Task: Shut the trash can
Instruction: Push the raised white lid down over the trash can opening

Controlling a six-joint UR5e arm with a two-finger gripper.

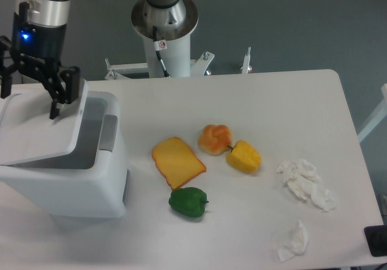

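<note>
Hand (31, 91), fingers spread and gripping nothing, presses down on the smooth white plastic lid (39, 131), tilted half-shut over the boxy trash can (72, 185) at the table's (272, 106) left edge.

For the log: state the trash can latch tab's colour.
Grey rectangular latch tab, clearest in the fixed camera view.

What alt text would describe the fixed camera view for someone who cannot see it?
The gripper presses on the tilted lid of the white trash can at the table's left, leaving it nearly shut. To the right lie a bread slice, an orange bun, a yellow pepper, a green pepper and crumpled tissues.
</note>
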